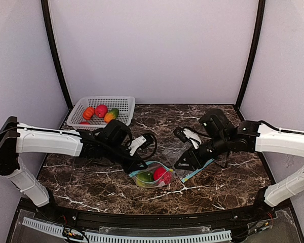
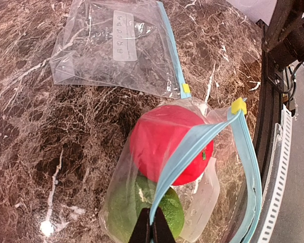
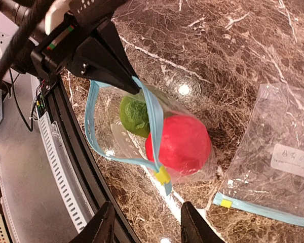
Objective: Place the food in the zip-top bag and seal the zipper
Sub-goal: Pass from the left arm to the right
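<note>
Top view: a dark marble table [image 1: 91, 185] stands between pale lilac walls [image 1: 152, 50], with a white basket [image 1: 127, 103] of fruits [image 1: 99, 112] at the back left.

Left wrist: the left hand [image 2: 152, 230] pinches the blue zipper strip [image 2: 192, 152] of the zip-top bag [image 2: 218, 202], which holds a red fruit [image 2: 162, 147] and a green fruit [image 2: 126, 207].

Right wrist: the right hand [image 3: 147, 223] hangs spread over the marble.

On the dark marble worktop [image 1: 91, 179] we see a zip-top bag [image 1: 151, 167] near the front edge, with a red fruit [image 1: 162, 175] and a green fruit [image 1: 146, 177] inside it. Our left fingers [image 1: 137, 164] are pinched together on its left rim. Our right fingers [image 1: 183, 163] hang just beside its right end. A second clear bag [image 1: 168, 151] lies flat behind. At the far left, a white mesh basket [image 1: 122, 104] holds several more fruits [image 1: 101, 110].
</note>
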### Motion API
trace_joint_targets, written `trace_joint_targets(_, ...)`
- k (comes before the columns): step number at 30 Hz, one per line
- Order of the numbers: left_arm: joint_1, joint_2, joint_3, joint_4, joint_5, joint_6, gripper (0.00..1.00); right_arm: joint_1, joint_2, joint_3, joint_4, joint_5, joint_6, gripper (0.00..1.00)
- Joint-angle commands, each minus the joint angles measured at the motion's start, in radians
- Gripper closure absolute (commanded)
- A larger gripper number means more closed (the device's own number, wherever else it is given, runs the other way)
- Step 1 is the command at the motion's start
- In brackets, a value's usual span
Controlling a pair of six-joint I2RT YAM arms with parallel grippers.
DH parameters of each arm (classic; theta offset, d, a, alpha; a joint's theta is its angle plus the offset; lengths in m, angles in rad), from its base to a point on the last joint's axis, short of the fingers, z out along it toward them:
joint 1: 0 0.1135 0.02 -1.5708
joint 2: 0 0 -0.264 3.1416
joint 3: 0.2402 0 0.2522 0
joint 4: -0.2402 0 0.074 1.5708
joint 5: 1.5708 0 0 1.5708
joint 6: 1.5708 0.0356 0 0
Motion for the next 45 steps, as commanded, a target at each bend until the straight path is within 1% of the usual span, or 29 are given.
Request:
trace_joint_targets(1, 0.023, 0.016, -0.021, 0.015, 0.067, -0.051, 0.99, -0.001, -0.047, -0.112, 0.104, 0.011, -0.022, 0.58)
trace_joint_targets(4, 0.032, 0.023, -0.026, 0.018, 0.086, -0.058, 0.99, 0.002, -0.044, -0.147, 0.126, 0.019, -0.021, 0.61)
trace_joint_targets(10, 0.037, 0.026, -0.031, 0.019, 0.103, -0.064, 0.99, 0.007, 0.017, -0.136, 0.134, 0.086, -0.028, 0.65)
trace_joint_targets(16, 0.038, 0.025, -0.035, 0.024, 0.108, -0.069, 0.99, 0.006, 0.081, -0.114, 0.150, 0.068, -0.056, 0.70)
trace_joint_targets(32, 0.040, 0.025, -0.042, 0.026, 0.119, -0.074, 0.99, 0.017, 0.118, -0.106, 0.196, 0.025, -0.086, 0.81)
trace_joint_targets(39, 0.041, 0.025, -0.042, 0.025, 0.122, -0.075, 0.99, 0.021, 0.119, -0.109, 0.207, 0.013, -0.096, 0.94)
trace_joint_targets(41, 0.040, 0.025, -0.041, 0.025, 0.123, -0.075, 0.99, 0.022, 0.118, -0.110, 0.209, 0.013, -0.098, 1.00)
trace_joint_targets(45, 0.040, 0.026, -0.040, 0.021, 0.123, -0.077, 0.99, 0.023, 0.111, -0.113, 0.211, 0.017, -0.099, 1.00)
